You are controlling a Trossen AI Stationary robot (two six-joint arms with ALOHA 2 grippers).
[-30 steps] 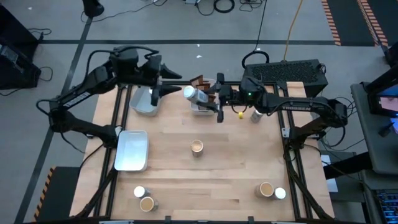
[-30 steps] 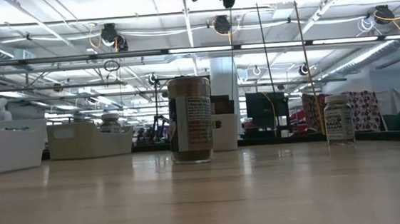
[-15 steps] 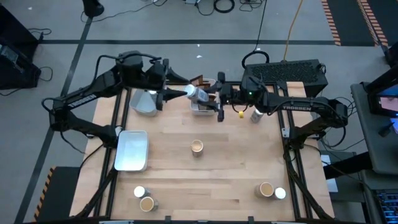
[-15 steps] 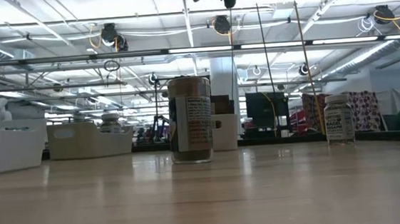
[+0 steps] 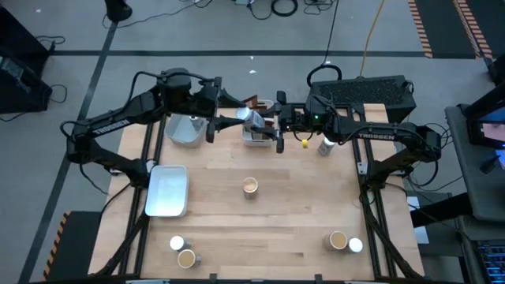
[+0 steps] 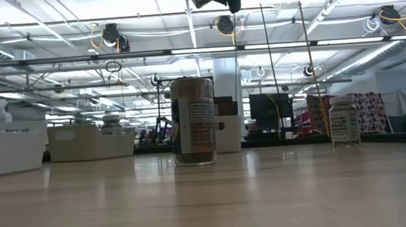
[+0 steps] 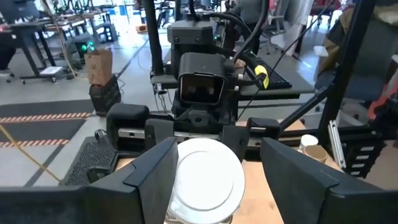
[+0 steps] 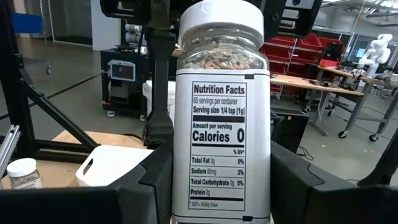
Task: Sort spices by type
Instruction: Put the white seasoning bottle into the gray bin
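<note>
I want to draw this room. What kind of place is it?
Probably a robot lab or workshop. Two robot arms work at a wooden table with spice jars. Behind it are workbenches, red bins, and another white robot under a high ceiling with bare pipes.

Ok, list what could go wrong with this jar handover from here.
1. The right gripper holds the white-topped jar in the air. If it lets go before the open left gripper, set around the lid, closes, the jar may drop towards the small tray that the high view shows under it.
2. The two grippers face each other closely at the one jar. A further push could knock their fingers together or twist the jar loose.
</note>
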